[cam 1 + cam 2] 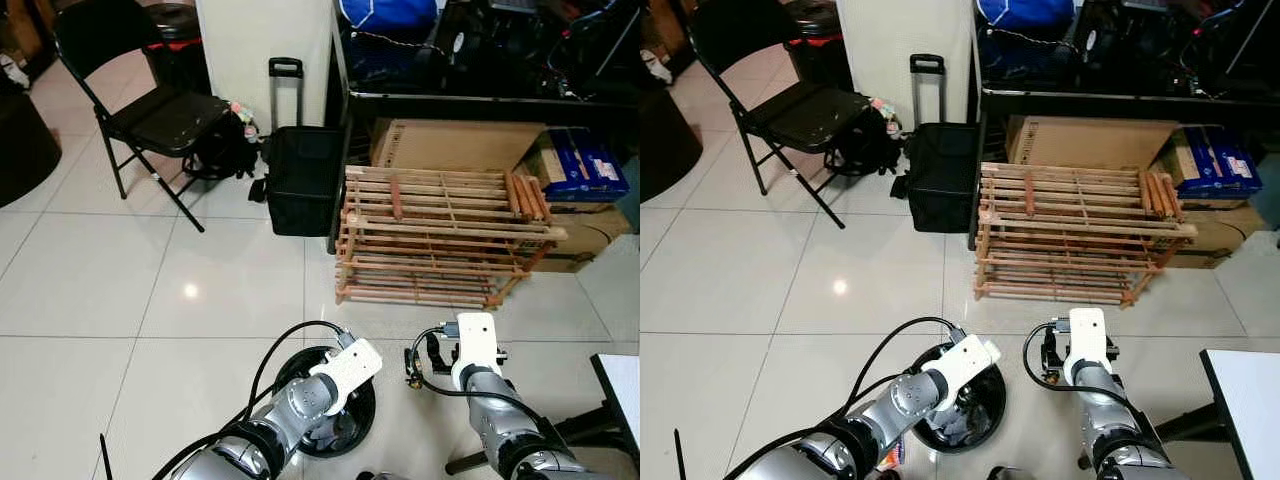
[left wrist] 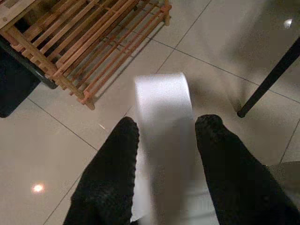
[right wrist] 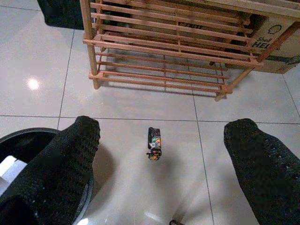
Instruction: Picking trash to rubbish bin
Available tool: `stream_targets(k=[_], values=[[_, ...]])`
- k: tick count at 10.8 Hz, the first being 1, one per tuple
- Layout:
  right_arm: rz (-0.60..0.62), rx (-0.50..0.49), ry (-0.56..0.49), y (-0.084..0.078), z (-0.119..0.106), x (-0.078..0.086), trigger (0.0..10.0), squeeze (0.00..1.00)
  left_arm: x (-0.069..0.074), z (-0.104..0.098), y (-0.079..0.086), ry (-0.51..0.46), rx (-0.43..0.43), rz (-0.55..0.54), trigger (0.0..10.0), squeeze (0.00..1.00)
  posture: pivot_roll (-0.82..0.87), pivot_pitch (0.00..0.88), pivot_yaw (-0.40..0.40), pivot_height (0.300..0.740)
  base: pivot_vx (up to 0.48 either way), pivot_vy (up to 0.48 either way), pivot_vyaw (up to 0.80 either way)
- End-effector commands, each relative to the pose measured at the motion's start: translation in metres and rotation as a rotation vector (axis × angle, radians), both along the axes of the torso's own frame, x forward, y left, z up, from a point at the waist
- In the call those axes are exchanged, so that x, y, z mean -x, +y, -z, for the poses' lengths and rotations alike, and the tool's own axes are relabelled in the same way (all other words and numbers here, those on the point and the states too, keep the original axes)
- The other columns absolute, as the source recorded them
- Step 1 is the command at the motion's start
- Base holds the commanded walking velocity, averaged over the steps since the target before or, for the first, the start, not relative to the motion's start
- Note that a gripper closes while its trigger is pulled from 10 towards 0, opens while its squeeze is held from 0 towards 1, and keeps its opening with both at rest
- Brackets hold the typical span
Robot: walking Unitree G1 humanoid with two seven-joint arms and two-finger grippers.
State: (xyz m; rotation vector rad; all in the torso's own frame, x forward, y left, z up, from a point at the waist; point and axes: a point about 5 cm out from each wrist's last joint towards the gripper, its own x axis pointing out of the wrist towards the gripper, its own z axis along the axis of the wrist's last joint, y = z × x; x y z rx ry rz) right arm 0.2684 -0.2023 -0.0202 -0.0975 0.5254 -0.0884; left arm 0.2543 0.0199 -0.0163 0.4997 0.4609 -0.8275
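Observation:
A round black rubbish bin (image 1: 288, 368) stands on the white tiled floor just in front of me. My left gripper (image 2: 166, 124) hangs over it. Its fingers (image 2: 115, 159) stand apart, and a blurred white piece of trash (image 2: 163, 108) lies between them. A small dark, colourful wrapper (image 3: 153, 143) lies on the tiles to the right of the bin, short of the wooden rack. My right gripper (image 3: 164, 125) hovers above the wrapper, open wide, with nothing between its fingers (image 3: 75, 154). The bin's rim (image 3: 28, 136) sits just left of this gripper.
A low wooden slatted rack (image 1: 440, 235) stands ahead on the right, with cardboard boxes (image 1: 455, 145) behind it. A black trolley bag (image 1: 303, 175) and a folding chair (image 1: 150, 110) are farther ahead. A white table corner (image 1: 620, 385) and its dark leg (image 2: 269, 79) are close on my right.

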Motion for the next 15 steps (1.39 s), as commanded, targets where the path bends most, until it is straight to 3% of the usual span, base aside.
stream_targets(k=[1, 5, 6, 9, 11, 12, 14, 15], values=[[0.002, -0.005, -0.015, -0.001, -0.002, -0.002, 10.0, 0.0, -0.003, -0.012, -0.022, -0.026, 0.031, 0.061, 10.0, 1.0, -0.1, 0.08, -0.04, 0.74, 0.0, 0.0, 0.0], [0.0, -0.009, -0.015, 0.0, -0.002, -0.002, 10.0, 0.0, -0.004, -0.013, -0.022, -0.028, 0.046, 0.046, 10.0, 1.0, -0.09, 0.078, -0.043, 0.74, 0.0, 0.0, 0.0], [0.0, -0.01, -0.014, 0.0, -0.002, -0.002, 10.0, 0.0, -0.005, -0.014, -0.022, -0.031, 0.046, 0.044, 10.0, 0.0, -0.09, 0.079, -0.042, 0.74, 0.0, 0.0, 0.0], [-0.005, -0.016, -0.008, 0.004, -0.001, -0.001, 10.0, 0.0, -0.011, -0.011, -0.005, -0.023, 0.048, -0.056, 10.0, 0.0, -0.08, 0.081, -0.042, 0.74, 0.0, 0.0, 0.0], [-0.008, -0.033, -0.025, 0.007, -0.002, -0.003, 10.0, 0.0, -0.021, -0.011, 0.018, -0.038, 0.109, -0.27, 10.0, 0.0, -0.07, 0.083, -0.039, 0.74, 0.0, 0.0, 0.0], [-0.038, -0.063, -0.066, 0.014, -0.008, -0.01, 10.0, 0.0, -0.041, -0.02, 0.071, -0.128, 0.158, -0.514, 10.0, 0.0, -0.05, 0.081, -0.039, 0.74, 0.0, 0.0, 0.0], [-0.076, -0.088, -0.095, 0.023, -0.013, -0.016, 10.0, 0.0, -0.044, -0.026, 0.116, -0.238, 0.171, -0.699, 10.0, 0.0, -0.03, 0.073, -0.043, 0.74, 0.0, 0.0, 0.0], [-0.09, -0.096, -0.105, 0.026, -0.015, -0.018, 10.0, 0.0, -0.043, -0.029, 0.128, -0.288, 0.184, -0.745, 10.0, 0.0, -0.02, 0.072, -0.043, 0.74, 0.0, 0.0, 0.0]])
